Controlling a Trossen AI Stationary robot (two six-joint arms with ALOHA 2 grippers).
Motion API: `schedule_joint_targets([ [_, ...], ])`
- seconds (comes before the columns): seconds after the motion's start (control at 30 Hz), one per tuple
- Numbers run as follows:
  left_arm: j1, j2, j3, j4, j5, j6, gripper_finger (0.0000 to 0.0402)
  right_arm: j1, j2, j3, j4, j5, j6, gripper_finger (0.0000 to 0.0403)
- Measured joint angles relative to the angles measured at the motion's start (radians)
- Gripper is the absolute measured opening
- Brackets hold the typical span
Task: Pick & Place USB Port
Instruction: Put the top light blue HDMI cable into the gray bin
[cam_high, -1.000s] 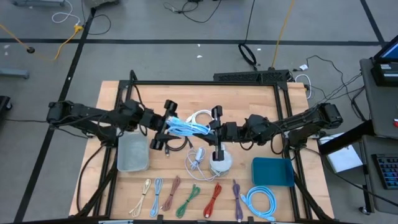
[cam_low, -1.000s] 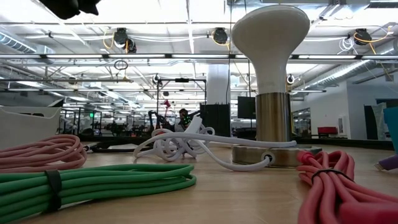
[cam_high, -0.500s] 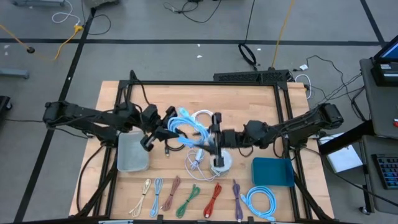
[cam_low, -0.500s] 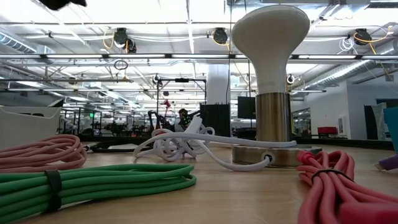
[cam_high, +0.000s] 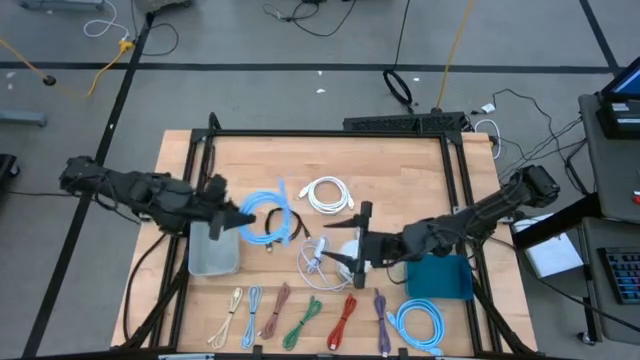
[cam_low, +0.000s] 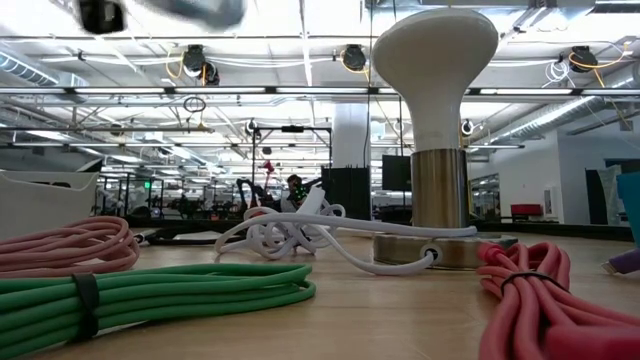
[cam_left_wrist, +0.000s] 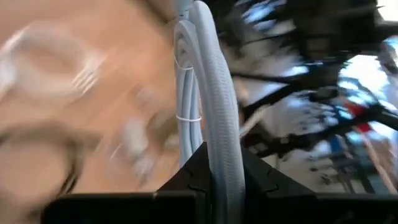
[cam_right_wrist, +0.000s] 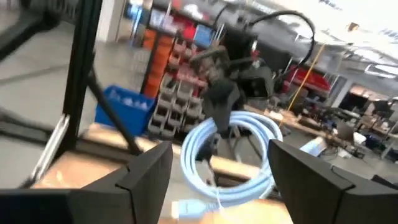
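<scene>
Pale blue cable coil (cam_high: 266, 216), clamped in the left gripper (cam_high: 232, 218)

Braided, woven-sleeved loops bound by thin ties run straight out between the left gripper's closed fingers (cam_left_wrist: 186, 183), long axis in line with them, the coil hanging beyond its tips; just beside that gripper sits the translucent plastic bin (cam_high: 212, 247), nearer this arm than the other; farther off, the right gripper (cam_high: 358, 247) stands with jaws spread wide and empty, facing the coil across bare wood.

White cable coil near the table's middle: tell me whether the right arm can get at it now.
Probably yes. The right tool is open and empty just below the white cable coil, with bare wood between them.
</scene>
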Motion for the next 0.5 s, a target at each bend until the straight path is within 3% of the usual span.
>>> schedule_joint_targets([
  [0.3, -0.232, 0.092, 0.142, -0.459, -0.034, -0.684, 0.0036, -0.027, 0.0, -0.076, 0.026, 0.002, 0.032, 0.026],
  [0.5, -0.348, 0.169, 0.26, -0.74, -0.009, -0.928, 0.0036, -0.061, -0.002, -0.115, 0.052, 0.004, 0.044, 0.0262],
])
